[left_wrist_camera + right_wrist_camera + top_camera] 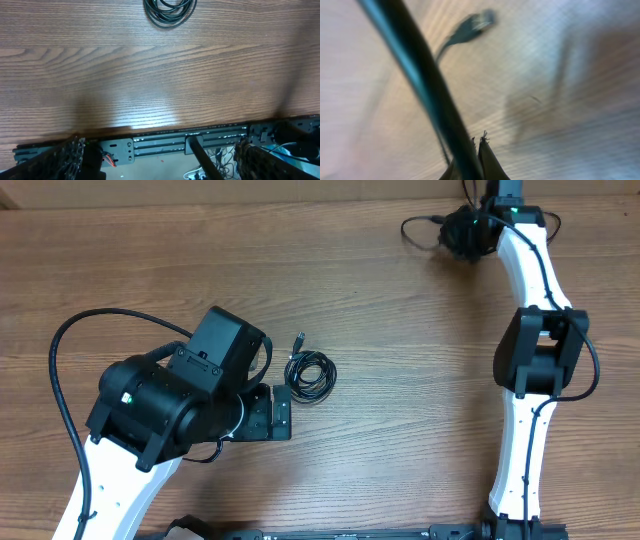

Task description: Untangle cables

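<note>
A small coiled black cable (pixel 310 375) lies mid-table, its USB plug (pixel 299 340) pointing to the far side. The coil also shows at the top of the left wrist view (pixel 169 11). My left gripper (pixel 284 412) is open and empty just left of the coil, near the table's front edge (pixel 160 131). My right gripper (pixel 468 230) is at the far right of the table, shut on a second black cable (pixel 425 232). In the blurred right wrist view this cable (pixel 420 75) runs up from the shut fingertips (pixel 480 143), and a plug (pixel 472 24) hangs beyond.
The wooden table top (pixel 400 430) spreads between the two arms. A black supply cable (pixel 60 380) loops round the left arm. A metal frame rail (pixel 190 140) runs below the table's front edge.
</note>
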### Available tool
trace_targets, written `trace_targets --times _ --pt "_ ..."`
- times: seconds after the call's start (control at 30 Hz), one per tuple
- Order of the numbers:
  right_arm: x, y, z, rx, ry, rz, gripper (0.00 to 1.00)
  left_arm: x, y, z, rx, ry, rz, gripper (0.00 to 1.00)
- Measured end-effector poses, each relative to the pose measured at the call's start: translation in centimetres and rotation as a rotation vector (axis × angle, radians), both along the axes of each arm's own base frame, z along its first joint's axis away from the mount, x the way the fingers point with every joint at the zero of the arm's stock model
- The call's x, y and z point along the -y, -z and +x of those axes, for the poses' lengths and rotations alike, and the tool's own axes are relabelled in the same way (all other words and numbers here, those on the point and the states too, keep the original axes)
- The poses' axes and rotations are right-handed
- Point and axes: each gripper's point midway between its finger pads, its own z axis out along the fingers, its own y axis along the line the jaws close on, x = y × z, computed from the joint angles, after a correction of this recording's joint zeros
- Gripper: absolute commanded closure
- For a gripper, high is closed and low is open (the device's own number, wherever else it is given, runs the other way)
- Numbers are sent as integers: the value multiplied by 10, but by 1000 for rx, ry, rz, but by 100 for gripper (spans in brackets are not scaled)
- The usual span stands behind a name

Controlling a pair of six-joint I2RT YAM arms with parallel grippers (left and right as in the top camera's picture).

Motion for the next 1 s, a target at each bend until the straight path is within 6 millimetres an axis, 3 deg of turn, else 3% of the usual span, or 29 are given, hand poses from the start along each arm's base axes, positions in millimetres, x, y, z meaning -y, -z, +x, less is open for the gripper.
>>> trace_targets --times 0.17,0.27,0.37,0.4,0.63,0.73,0.8,1.0 --pt "9 -20 11 66 12 141 93 0 0 0 -1 0 0 0" --pt "19 -22 9 61 22 174 63 0 0 0 -1 0 0 0" --pt "29 -20 4 40 33 187 20 0 0 0 -1 0 1 0" --pt "33 -18 2 30 38 191 13 0 0 0 -1 0 1 0" --pt "75 1 -32 -116 105 126 1 0 0 0 -1 0 0 0" --pt "104 -7 -41 -119 138 28 0 0 0 0 -1 0 0 0" --pt "121 -26 -43 -82 151 -21 0 0 0 0 -1 0 0 0" --pt "163 -121 -54 85 208 -121 0 0 0 0 -1 0 0 1"
